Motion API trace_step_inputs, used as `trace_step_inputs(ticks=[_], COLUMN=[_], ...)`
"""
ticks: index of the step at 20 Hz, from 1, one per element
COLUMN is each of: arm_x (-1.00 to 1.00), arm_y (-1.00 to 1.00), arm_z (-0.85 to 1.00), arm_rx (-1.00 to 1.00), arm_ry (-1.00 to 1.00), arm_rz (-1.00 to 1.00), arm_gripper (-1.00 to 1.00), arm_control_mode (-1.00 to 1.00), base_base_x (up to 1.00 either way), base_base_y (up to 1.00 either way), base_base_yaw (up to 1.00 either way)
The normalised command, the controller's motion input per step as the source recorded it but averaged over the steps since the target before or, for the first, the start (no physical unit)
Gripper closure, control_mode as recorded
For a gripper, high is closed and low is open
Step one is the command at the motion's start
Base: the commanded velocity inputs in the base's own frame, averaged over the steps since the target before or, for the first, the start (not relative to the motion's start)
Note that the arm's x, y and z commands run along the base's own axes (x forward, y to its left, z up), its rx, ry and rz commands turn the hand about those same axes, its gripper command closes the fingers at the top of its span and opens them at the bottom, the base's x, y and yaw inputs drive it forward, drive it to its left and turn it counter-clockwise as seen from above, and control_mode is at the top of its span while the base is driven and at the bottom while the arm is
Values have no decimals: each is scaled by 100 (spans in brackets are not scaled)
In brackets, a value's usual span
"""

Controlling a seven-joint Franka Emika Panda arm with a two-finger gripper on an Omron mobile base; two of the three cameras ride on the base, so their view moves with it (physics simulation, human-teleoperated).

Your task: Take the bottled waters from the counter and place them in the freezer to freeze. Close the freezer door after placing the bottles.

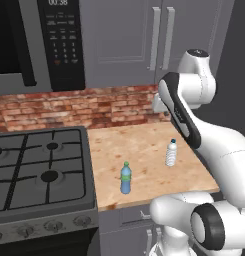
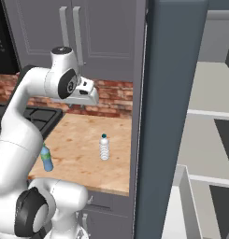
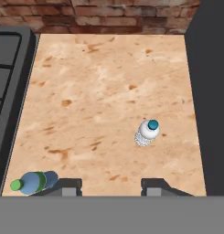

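Counter (image 1: pixel 144 145): light wood-grain butcher-block, mottled tan, matt. Back wall (image 1: pixel 69 107): rough red brick, pale mortar. Near-left bottle (image 1: pixel 125 178): blue-tinted translucent plastic, green cap. Far-right bottle (image 1: pixel 171 153): clear-whitish ribbed plastic, blue cap. Stove (image 1: pixel 39 170): black matt grates, dark grey metal-look front. Wall cabinets (image 1: pixel 124 35): smooth matt grey. Freezer door (image 2: pixel 169 116): smooth slate-grey panel.

Blue green-capped bottle (image 1: pixel 125 178), whitish blue-capped bottle (image 1: pixel 171 152), seemingly tan-mottled counter (image 1: pixel 144 145).
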Motion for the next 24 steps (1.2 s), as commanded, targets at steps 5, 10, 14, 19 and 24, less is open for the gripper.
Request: trace_step_inputs(ticks=[5, 10, 14, 19, 24], arm_x=[-23, -43, -31, -26, -32], arm_y=[23, 58, 63, 84, 71], arm_z=[0, 0, 0, -9, -34], arm_rx=[0, -4, -8, -8, -3], arm_ry=[0, 0, 0, 0, 0], arm_rz=[-8, -23, -27, -35, -60], arm_gripper=[-100, -100, -100, -100, -100], arm_control_mode=[-100, -100, -100, -100, -100], base_base_x=[0, 0, 0, 0, 0], base_base_y=[0, 0, 0, 0, 0], base_base_yaw=[0, 0, 0, 0, 0])
